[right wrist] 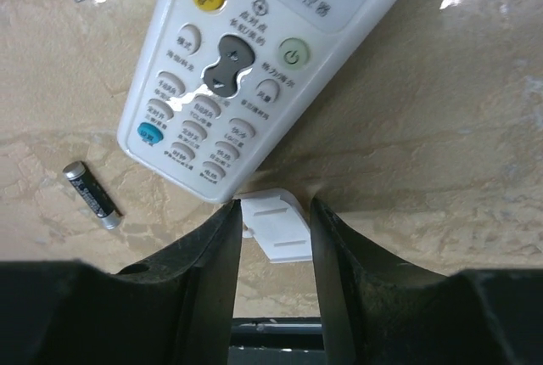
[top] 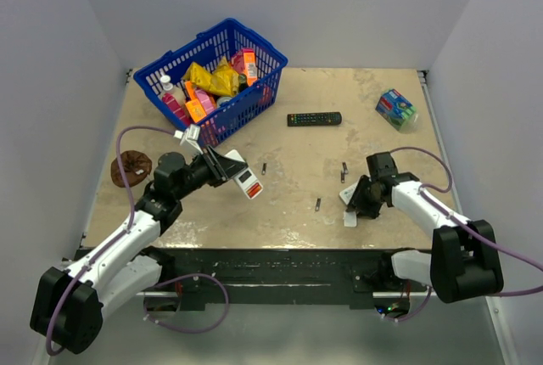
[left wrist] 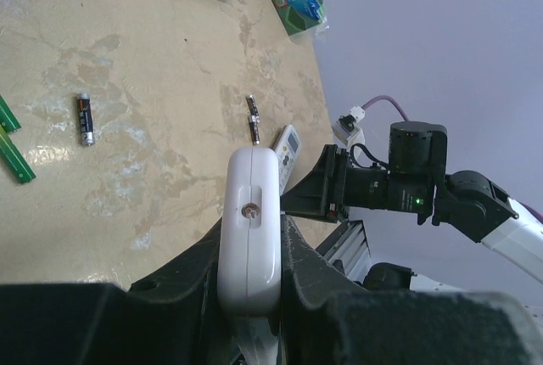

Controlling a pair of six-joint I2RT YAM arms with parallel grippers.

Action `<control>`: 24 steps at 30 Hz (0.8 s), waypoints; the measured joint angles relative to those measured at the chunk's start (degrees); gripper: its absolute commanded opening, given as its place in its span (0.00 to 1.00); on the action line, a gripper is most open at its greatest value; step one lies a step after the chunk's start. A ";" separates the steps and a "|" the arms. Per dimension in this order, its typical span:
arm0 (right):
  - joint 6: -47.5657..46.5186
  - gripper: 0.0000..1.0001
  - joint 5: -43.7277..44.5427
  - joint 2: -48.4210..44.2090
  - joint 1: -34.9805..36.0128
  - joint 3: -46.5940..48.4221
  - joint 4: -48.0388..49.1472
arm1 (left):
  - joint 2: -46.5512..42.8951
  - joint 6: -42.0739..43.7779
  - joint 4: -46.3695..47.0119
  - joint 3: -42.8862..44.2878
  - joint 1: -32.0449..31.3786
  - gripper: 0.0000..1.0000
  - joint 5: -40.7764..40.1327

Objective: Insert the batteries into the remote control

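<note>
Remote control (top: 248, 182): top view, held off the table (top: 288, 221) by the left gripper (top: 232, 166), red panel visible.
Batteries (top: 318, 204): top view, loose on the table between the arms.
Left jaws: left wrist view alone shows the narrow edge, remote pinched by its front and back faces.
Right gripper (right wrist: 274, 206): right wrist view, jaws astride a small white cover (right wrist: 278, 233); pinching or not, cannot tell.
Surface: mottled beige, white walls (top: 339, 8).
</note>
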 measured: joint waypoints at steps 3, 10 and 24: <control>-0.13 0.37 -1.86 -0.02 0.76 -0.46 0.85 | 0.37 -0.02 0.15 0.00 0.00 0.00 0.17; 0.37 0.35 -3.74 0.48 6.21 -0.76 2.16 | 0.42 -0.17 0.33 0.00 0.00 0.00 0.52; 2.05 0.10 -2.99 1.07 11.69 -0.79 1.99 | 0.42 -1.51 0.33 0.00 0.00 0.00 0.79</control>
